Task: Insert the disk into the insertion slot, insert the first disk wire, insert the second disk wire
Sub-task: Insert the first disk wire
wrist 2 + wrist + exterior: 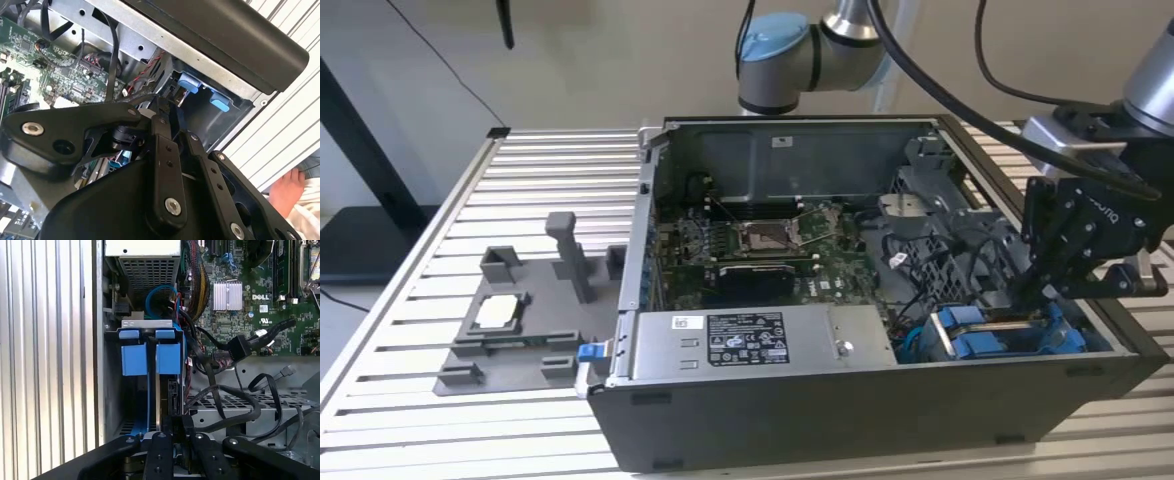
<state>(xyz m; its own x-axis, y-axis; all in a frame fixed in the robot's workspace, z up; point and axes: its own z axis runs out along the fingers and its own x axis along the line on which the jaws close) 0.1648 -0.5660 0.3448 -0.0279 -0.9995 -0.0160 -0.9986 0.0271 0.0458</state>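
Over at the exterior view's right, inside the open black computer case (881, 430), the silver-grey disk (150, 357) (994, 340) framed in bright blue plastic is found sitting in the narrow grey-metal insertion slot (111, 385), with the black gripper (1031, 292) (176, 427) (160, 107) positioned right at it; its opening can't be made out.

Your arm (847, 28) is silver-grey tubing with a rounded joint housing and a light blue joint cap (771, 40); thick black cables (927, 65) run alongside. Your gripper (1034, 285) is matte black, built of flat linkage bars (167, 165) pinned with silver round-headed screws (173, 206), with white lettering (1101, 210) on one bar.
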